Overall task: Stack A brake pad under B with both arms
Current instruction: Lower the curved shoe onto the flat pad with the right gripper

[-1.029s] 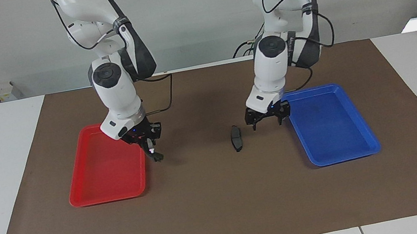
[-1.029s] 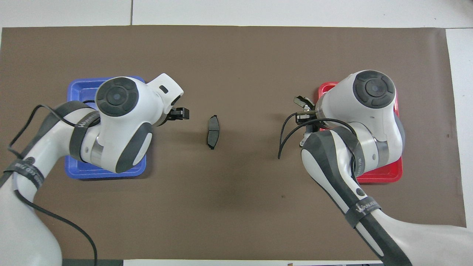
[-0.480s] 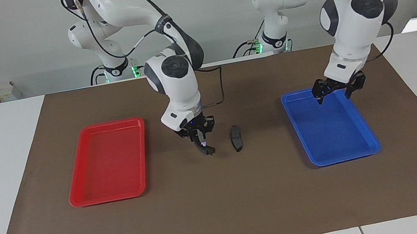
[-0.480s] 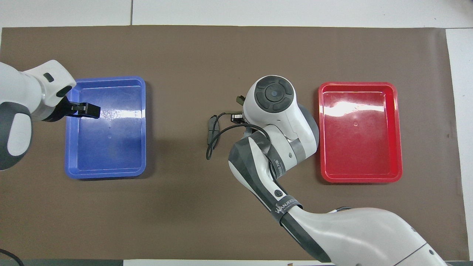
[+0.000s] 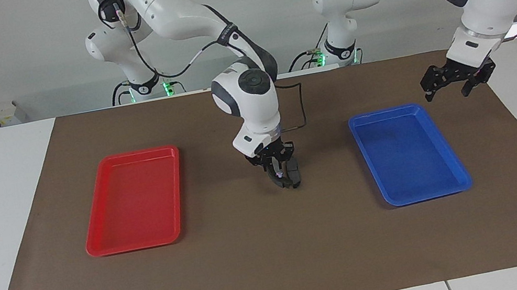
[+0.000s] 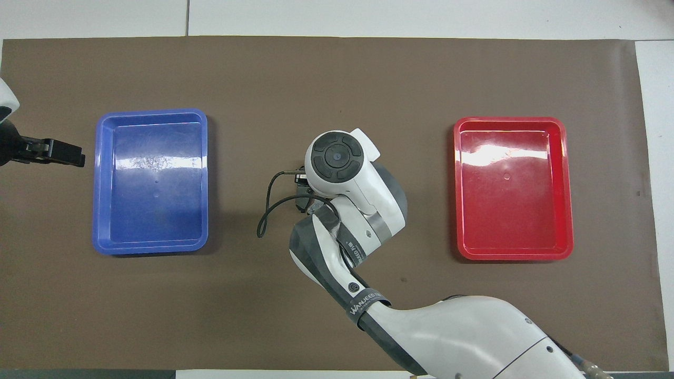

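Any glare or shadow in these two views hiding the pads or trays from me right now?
Overhead view: white glare streaks lie on the floors of the red tray and the blue tray, and the right arm covers the pads. Facing view: no glare, soft shadows only; the right gripper is shut on a dark pad over the brown mat; the left gripper is open.

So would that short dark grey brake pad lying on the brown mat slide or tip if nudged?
Short dark grey brake pad lies flat, so tipping or rolling seems unlikely. It looks rigid and thin; a nudge would probably slide it across the brown mat.
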